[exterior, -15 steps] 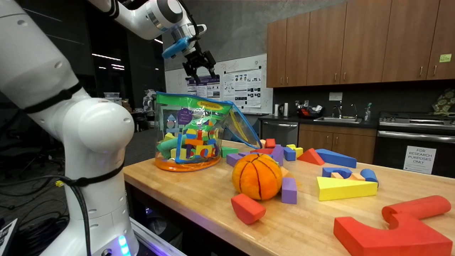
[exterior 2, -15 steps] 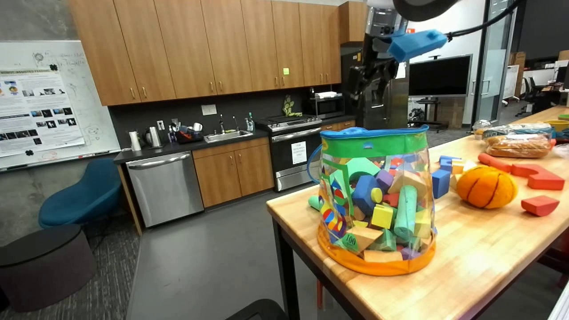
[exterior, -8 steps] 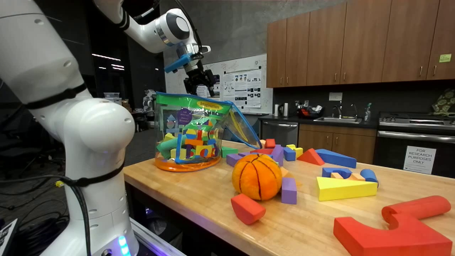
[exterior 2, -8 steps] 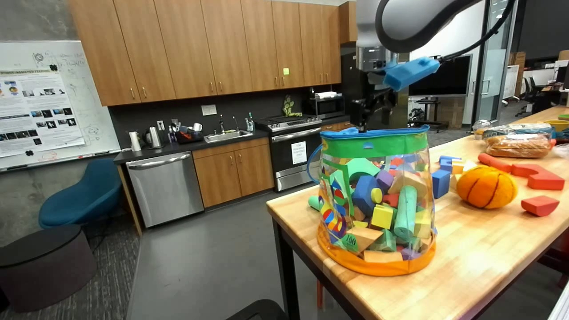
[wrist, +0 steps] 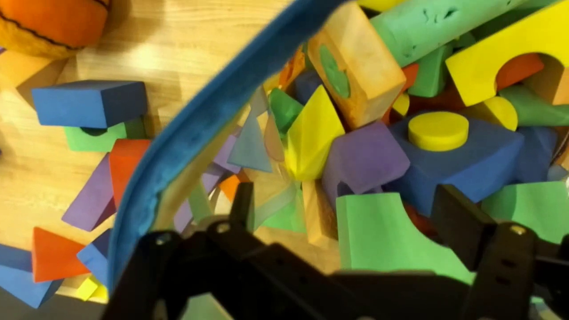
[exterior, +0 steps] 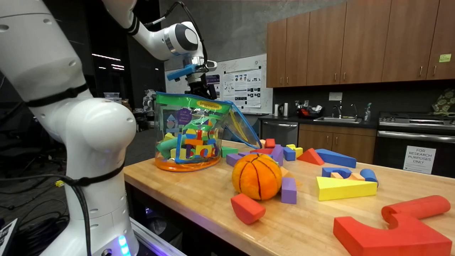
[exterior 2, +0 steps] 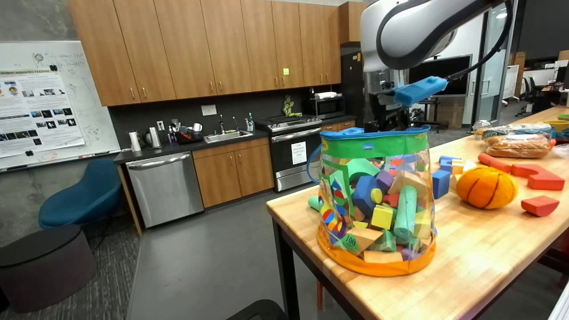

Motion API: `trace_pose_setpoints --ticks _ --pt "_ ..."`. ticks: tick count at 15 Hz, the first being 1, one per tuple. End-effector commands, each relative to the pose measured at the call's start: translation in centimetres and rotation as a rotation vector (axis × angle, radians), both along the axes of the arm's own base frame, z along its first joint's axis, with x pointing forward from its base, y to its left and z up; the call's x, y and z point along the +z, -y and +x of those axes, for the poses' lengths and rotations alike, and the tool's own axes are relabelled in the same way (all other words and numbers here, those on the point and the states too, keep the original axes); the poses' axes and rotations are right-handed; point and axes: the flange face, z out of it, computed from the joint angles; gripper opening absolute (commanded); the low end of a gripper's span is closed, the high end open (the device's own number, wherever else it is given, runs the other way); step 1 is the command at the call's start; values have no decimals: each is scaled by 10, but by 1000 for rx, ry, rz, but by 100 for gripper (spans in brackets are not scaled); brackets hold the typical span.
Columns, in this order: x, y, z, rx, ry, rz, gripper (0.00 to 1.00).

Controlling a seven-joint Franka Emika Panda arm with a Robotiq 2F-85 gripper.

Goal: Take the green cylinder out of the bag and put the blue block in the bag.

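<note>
Below the claw, green arch block.

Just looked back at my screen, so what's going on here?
The Franka arm has its gripper open and empty at the mouth of the clear zip bag, above toy blocks inside. The long green cylinder is among them, not yet taken out. Blue blocks lie outside on the table, with more inside.

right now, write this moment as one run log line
bag: upright, unzipped | gripper: open, at bag mouth | green cylinder: inside, tilted, not gripped | blue block: outside bag | next: likely reach in
</note>
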Motion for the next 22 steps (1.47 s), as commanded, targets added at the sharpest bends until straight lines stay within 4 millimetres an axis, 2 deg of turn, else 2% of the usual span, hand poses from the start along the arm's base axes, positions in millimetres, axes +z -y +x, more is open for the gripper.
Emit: trace_pose_setpoints --ticks 1,7,13,14,16,22 --pt "-18 -5 -8 56 -100 42 100" --pt "-47 -4 -13 66 -214 18 100" --pt "-61 -3 -8 48 -262 15 100" --pt "-62 -2 -8 44 -261 15 75" --pt "-64 0 -7 38 -262 15 69" --pt "-59 9 -4 8 -242 8 21"
